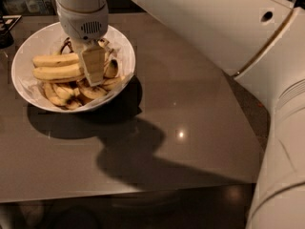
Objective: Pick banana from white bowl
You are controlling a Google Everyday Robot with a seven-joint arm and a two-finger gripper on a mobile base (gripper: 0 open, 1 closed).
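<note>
The white bowl (125, 50) sits at the left on a dark table. Several bananas lie in it. The long, thick yellow banana (55, 73) lies across the middle, with a slimmer long one (53, 59) just behind it and short brown-spotted ones (66, 92) in front. My gripper (94, 76) hangs straight down into the bowl, at the right ends of the two long bananas, and hides those ends.
The dark glossy table (190, 104) stretches right and forward of the bowl, its front edge near the bottom. My large white arm links (267, 80) fill the upper right and right side. Dark items (5, 30) stand at the far left.
</note>
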